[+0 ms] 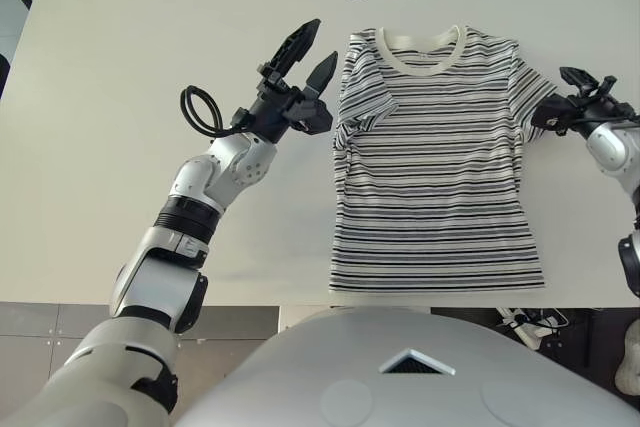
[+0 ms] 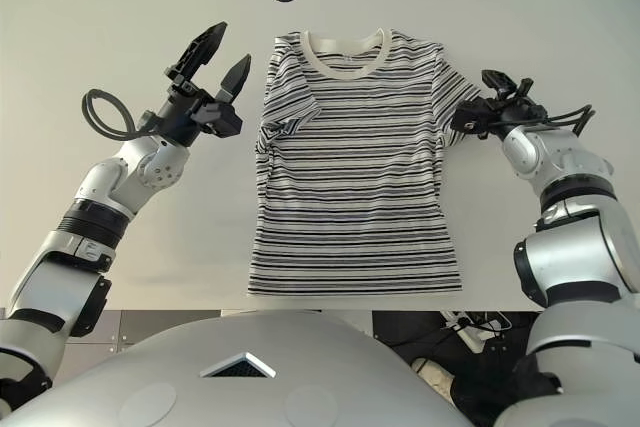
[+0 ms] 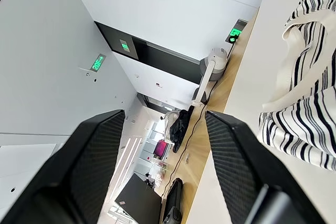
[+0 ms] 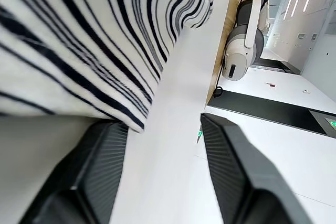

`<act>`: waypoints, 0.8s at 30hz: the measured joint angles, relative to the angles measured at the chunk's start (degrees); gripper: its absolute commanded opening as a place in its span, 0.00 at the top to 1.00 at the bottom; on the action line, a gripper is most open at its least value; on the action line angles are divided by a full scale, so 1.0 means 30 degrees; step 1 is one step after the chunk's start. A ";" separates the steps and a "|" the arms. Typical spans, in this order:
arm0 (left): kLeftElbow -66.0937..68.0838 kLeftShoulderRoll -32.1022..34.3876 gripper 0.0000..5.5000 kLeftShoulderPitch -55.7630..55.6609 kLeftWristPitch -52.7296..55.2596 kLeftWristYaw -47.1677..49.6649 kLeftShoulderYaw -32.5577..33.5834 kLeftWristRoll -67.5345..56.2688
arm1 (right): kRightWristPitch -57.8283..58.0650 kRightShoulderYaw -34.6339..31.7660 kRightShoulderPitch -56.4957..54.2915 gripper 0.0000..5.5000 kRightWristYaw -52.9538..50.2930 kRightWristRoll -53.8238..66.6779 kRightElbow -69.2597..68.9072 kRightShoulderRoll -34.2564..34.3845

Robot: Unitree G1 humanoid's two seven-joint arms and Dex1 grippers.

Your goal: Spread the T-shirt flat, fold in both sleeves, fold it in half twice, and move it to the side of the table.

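The desk (image 1: pixel 150 67) carries the T-shirt (image 1: pixel 435 167), spread flat toward its near edge. The left sleeve (image 2: pixel 285 122) seems already tucked in; the right sleeve (image 2: pixel 455 87) is judged next. The left gripper (image 1: pixel 326 38) is held wide open and empty, the right gripper (image 4: pixel 160 124) parted at the sleeve hem, which must be pinched.

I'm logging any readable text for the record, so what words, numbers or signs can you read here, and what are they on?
Green sign on the grey wall: "20" with an arrow.
Farther green sign: too blurred to read.
T-shirt: stripes only, no print.
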 measured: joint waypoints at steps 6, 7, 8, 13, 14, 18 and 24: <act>0.0000 0.0001 0.48 0.0000 -0.0009 -0.0104 0.0000 0.0000 | -0.0034 0.0076 -0.0061 0.87 -0.0047 -0.0001 0.0217 0.0131; -0.0002 0.0001 0.48 0.0000 -0.0009 -0.0108 0.0000 0.0000 | -0.0033 0.0095 -0.0107 0.89 -0.0047 -0.0001 0.0222 0.0126; -0.0003 0.0003 0.48 0.0000 -0.0010 -0.0114 0.0000 0.0000 | -0.0032 0.0110 -0.0137 0.91 -0.0047 -0.0001 0.0222 0.0124; -0.0070 0.0004 0.48 0.0002 -0.0006 -0.0186 0.0000 0.0000 | -0.0065 0.0269 -0.0321 0.98 -0.0044 0.0005 0.0227 0.0039; -0.0086 0.0002 0.48 0.0002 -0.0005 -0.0199 0.0000 0.0000 | -0.0065 0.0273 -0.0320 0.98 -0.0043 0.0009 0.0227 0.0037; -0.0224 -0.0014 0.48 0.0004 0.0004 -0.0259 0.0000 0.0000 | -0.0066 0.0293 -0.0277 0.98 -0.0043 0.0021 0.0227 0.0035; -0.0240 -0.0061 0.48 0.0003 0.0010 -0.0285 -0.0001 0.0002 | -0.0530 -0.0119 -0.0003 0.98 -0.0526 0.0679 0.0131 -0.0039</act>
